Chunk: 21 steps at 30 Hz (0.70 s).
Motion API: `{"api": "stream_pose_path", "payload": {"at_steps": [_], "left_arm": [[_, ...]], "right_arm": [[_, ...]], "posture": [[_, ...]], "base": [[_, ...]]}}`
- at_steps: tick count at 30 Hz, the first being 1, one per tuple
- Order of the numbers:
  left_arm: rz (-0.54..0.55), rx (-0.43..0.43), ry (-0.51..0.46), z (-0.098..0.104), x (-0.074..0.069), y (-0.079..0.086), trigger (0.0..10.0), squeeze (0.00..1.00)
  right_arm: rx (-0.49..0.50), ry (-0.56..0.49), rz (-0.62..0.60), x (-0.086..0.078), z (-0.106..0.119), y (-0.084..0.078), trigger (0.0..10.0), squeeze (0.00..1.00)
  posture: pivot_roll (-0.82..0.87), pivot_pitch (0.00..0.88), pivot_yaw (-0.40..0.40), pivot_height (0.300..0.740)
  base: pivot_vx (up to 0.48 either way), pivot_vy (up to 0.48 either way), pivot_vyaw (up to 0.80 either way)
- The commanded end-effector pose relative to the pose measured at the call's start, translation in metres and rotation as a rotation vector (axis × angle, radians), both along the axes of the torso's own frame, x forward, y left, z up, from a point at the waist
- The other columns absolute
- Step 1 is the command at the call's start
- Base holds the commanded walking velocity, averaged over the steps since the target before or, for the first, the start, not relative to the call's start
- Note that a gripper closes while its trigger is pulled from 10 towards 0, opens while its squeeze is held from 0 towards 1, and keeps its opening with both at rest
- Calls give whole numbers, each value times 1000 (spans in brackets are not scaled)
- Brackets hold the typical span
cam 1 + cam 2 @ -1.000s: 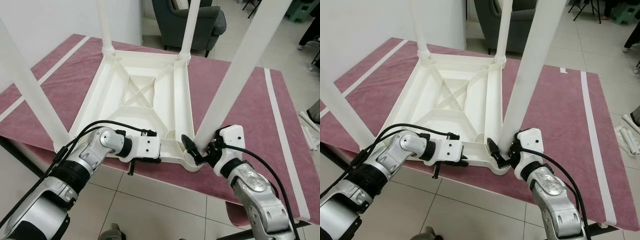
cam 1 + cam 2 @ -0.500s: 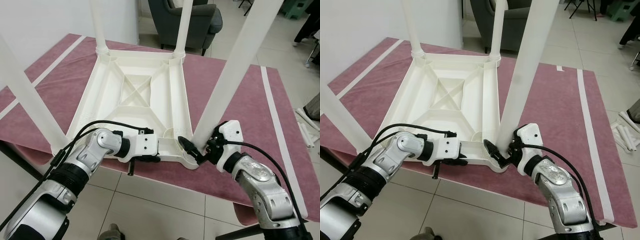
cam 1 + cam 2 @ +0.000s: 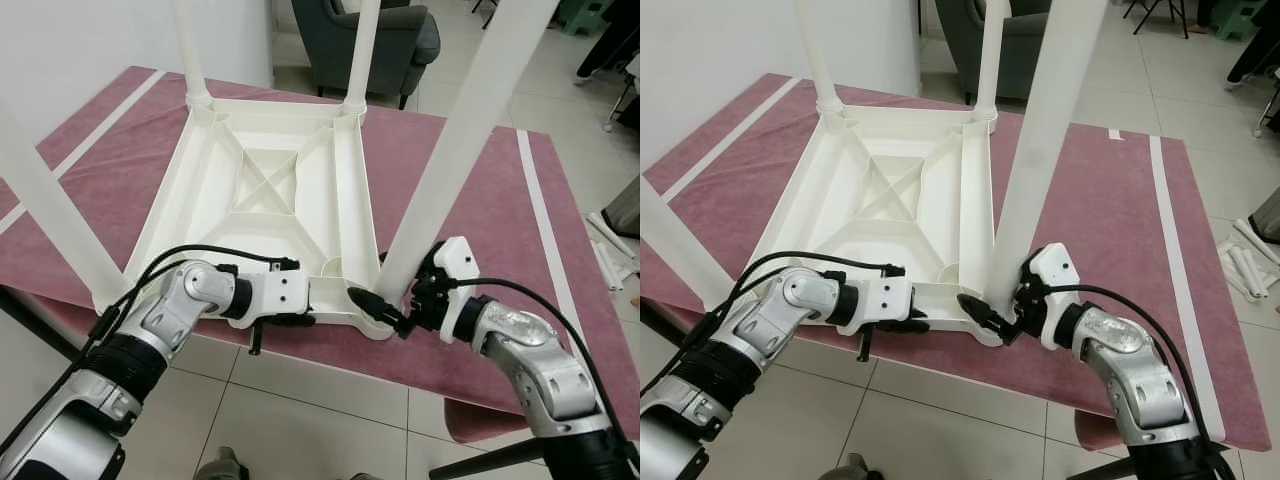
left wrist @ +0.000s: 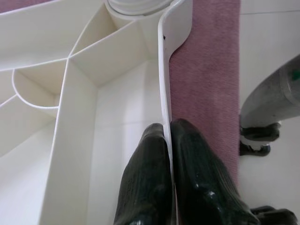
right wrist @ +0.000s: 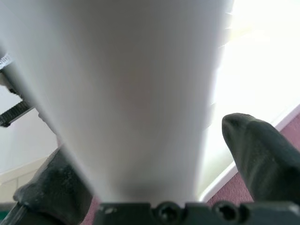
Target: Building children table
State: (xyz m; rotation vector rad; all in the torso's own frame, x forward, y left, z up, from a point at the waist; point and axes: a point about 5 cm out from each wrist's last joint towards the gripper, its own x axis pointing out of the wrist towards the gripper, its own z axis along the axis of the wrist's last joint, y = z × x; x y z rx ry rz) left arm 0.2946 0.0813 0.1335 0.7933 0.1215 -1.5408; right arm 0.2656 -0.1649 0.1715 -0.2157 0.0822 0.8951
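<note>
A white table (image 3: 270, 200) lies upside down on a maroon mat (image 3: 480, 220), its near rim at the mat's near edge; four white legs stand up from its corners. The left gripper (image 4: 168, 140) is at the near rim, close to the near right corner; its two black fingers (image 4: 145, 187) are pinched on the thin rim wall, one inside, one outside. The right gripper (image 3: 390, 305) is at the near right corner, at the foot of the leg (image 3: 460, 150); its fingers (image 5: 260, 154) sit spread on either side of the leg, with a gap visible at one finger, so whether they grip it I cannot tell. A dark armchair (image 3: 385, 40) stands beyond the mat's far edge.
</note>
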Motion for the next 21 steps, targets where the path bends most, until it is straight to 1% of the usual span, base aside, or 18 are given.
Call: {"api": "stream_pose_path", "payload": {"at_steps": [1, 3, 5, 8, 9, 10, 12, 13, 14, 15, 16, 18, 21], "left_arm": [[-20, -69, -69, 17, 0, -1, 0, 0], [-20, -69, -69, 17, 0, -1, 0, 0], [-22, -62, -72, 19, -1, 4, 0, 0], [-22, -59, -72, 19, -2, 4, 0, 0], [-23, -55, -74, 20, -2, 6, 0, 0], [-23, -53, -76, 21, -2, 7, 0, 0], [-23, -51, -77, 21, -2, 8, 0, 0], [-22, -50, -78, 22, -2, 8, 0, 0], [-21, -51, -79, 22, -2, 8, 0, 0], [-14, -69, -76, 23, -2, 5, 0, 0], [-14, -69, -76, 23, -2, 5, 0, 0], [5, -111, -75, 25, 0, -1, 0, 0], [8, -121, -75, 26, 0, -2, 0, 0]], "right_arm": [[2, 17, 74, 0, 3, 5, 10000, 0], [2, 17, 74, 0, 3, 5, 10000, 0], [8, 20, 125, 0, 8, 9, 10000, 0], [9, 22, 138, 0, 9, 10, 10000, 0], [13, 24, 167, 0, 11, 12, 10000, 0], [14, 27, 189, 1, 11, 15, 4980, 0], [14, 30, 206, 2, 11, 17, 4980, 0], [15, 32, 215, 3, 11, 19, 2549, 0], [16, 34, 218, 3, 10, 20, 2549, 0], [17, 40, 194, 6, 7, 20, 0, 0], [17, 40, 194, 6, 7, 20, 0, 0], [-3, 49, 99, 13, -3, 19, 0, 0], [-9, 53, 78, 15, -5, 18, 0, 0]], "posture": [[112, 26, -13, 740], [112, 26, -13, 740], [113, 26, -16, 740], [113, 26, -16, 740], [117, 26, -18, 740], [120, 26, -21, 740], [120, 26, -21, 740], [120, 26, -21, 740], [120, 26, -21, 740], [123, 27, -23, 740], [123, 27, -23, 740], [123, 27, -23, 740], [124, 33, -26, 740]], "base": [[0, 0, 0], [0, 0, 0], [0, 0, 0], [0, 0, 0], [0, 0, 0], [0, 0, 0], [0, 0, 0], [0, 0, 0], [0, 0, 0], [0, 0, 0], [0, 0, 0], [0, 0, 0], [0, 0, 0]]}}
